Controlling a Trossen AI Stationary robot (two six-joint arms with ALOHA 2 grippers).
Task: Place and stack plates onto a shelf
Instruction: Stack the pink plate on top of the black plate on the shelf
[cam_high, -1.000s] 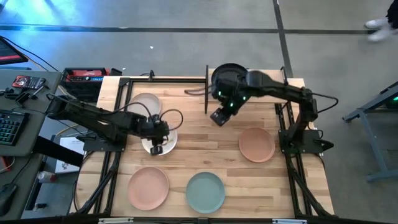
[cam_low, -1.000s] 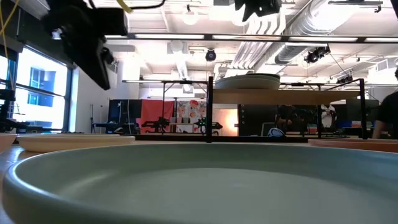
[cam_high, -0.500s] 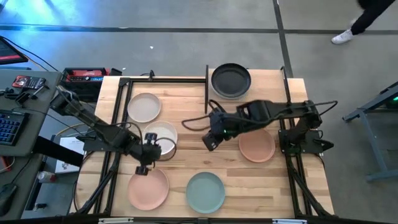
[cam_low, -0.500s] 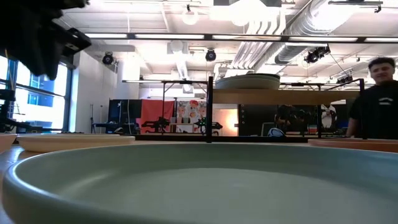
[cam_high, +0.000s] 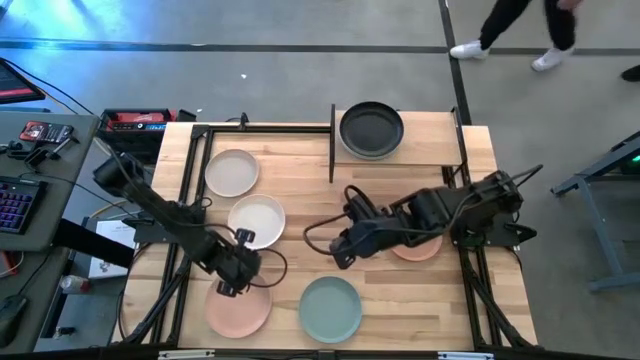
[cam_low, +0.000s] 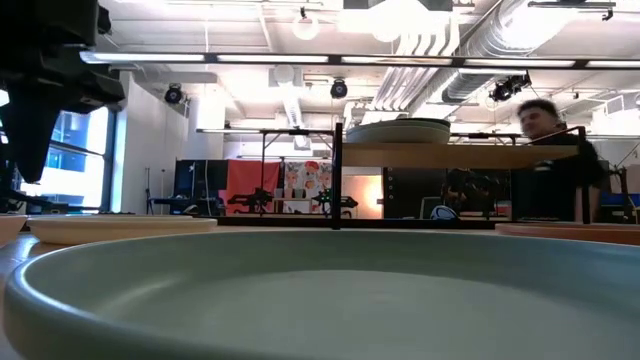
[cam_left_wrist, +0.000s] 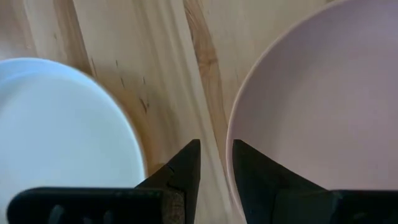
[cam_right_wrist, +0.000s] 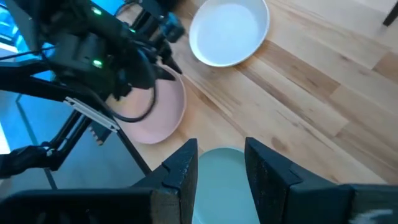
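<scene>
A black plate (cam_high: 371, 130) lies on the shelf (cam_high: 420, 152) at the far side. On the tabletop lie a cream plate (cam_high: 231, 172), a white plate (cam_high: 257, 220), a pink plate (cam_high: 238, 308), a green plate (cam_high: 331, 308) and a salmon plate (cam_high: 418, 246) half under my right arm. My left gripper (cam_left_wrist: 216, 152) is open and points down. Its fingers are above the pink plate's far rim (cam_left_wrist: 231, 134), and do not touch it. My right gripper (cam_right_wrist: 221, 155) hangs open and high between the white, green and salmon plates.
Black frame rails (cam_high: 186, 190) run along the table's left and right sides. The shelf's black posts (cam_high: 332, 140) stand at the far middle. A person (cam_low: 545, 150) walks in the room behind the table. Bare wood (cam_high: 300, 180) lies between the shelf and the near plates.
My left gripper has gone from over the white plate toward the near edge and down, to above the pink plate's far rim, rolling as it went. My right gripper has swung from beside the shelf toward the near edge, staying high. No plate has moved.
</scene>
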